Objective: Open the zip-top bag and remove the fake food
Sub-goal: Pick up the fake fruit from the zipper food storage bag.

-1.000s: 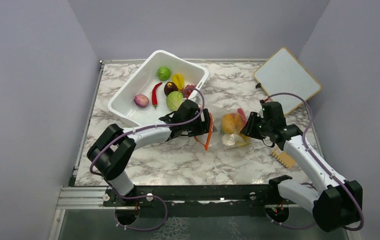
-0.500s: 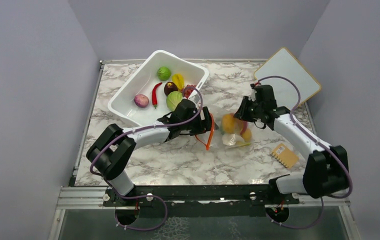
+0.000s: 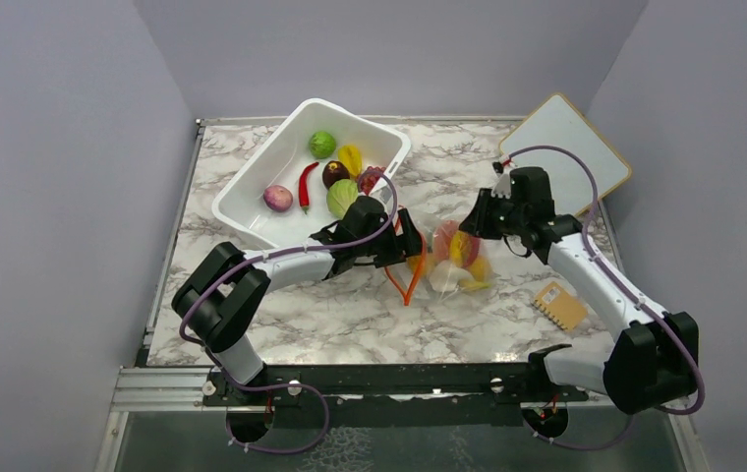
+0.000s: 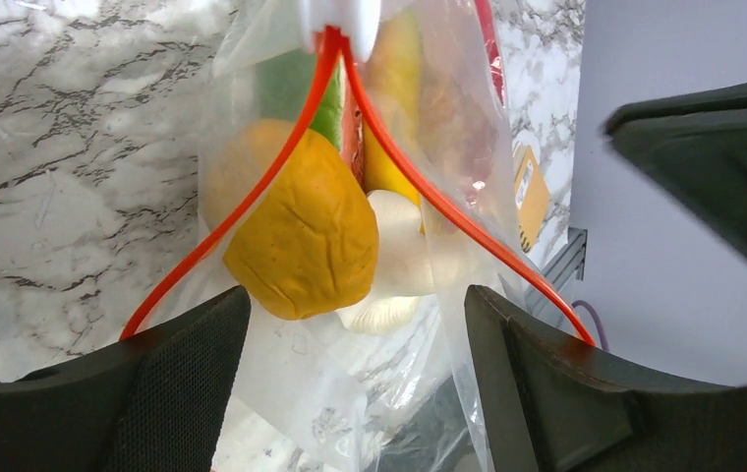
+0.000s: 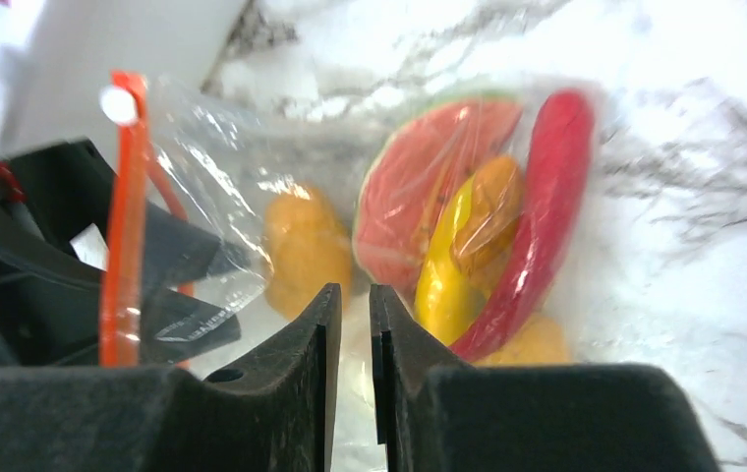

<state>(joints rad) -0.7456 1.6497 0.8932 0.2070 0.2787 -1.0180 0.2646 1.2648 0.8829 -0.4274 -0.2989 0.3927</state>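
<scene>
Marble tabletop [image 3: 350,315] lay bare across the overhead frame's lower middle, with the white tub [image 3: 252,197] at upper left. At centre frame, the clear zip-top bag [image 3: 448,261], its orange strip gaping, bulged with fake food [image 4: 301,236]. The left end effector [image 4: 350,324] stood wide, straddling its mouth. The right end effector [image 5: 354,295] was nearly closed at its upper-right edge, grip unclear.

Worktop [image 3: 350,315]: marbled white-grey surface. A white tub [image 3: 252,162] stands at the far left, set askew to the edges. The clear zip-top bag [image 3: 453,258] is just right of the tub's near corner. A white board [image 3: 564,147] sits well right of the tub. A small tan ridged piece [image 3: 559,306] lies right of the bag, nearer than the tub.
</scene>
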